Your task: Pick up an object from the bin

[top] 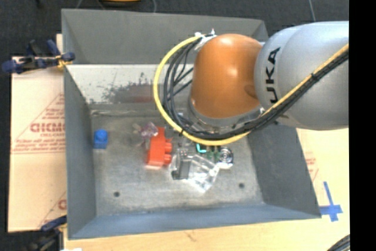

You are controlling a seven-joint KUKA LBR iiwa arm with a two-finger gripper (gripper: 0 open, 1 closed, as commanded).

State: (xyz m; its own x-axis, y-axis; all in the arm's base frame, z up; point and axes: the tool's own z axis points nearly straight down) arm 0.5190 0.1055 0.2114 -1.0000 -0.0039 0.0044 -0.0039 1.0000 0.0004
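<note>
While the gripper (pixel 183 166) hung just right of the orange-red block (pixel 158 153), over a clear plastic piece (pixel 202 178), its opening could not be told; a blue cube (pixel 100 139) lay well left of that block.

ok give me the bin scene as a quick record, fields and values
arm: arm comes in from the right, orange wrist cover above mid bin
end effector: end effector low near the bin floor, centre
nearest left: orange-red blocky piece, close beside it
nearest right: clear shiny piece, below and to the right
further off: small blue block alone by the left wall; pale purplish piece above the orange-red one
held thing: cannot tell
</note>
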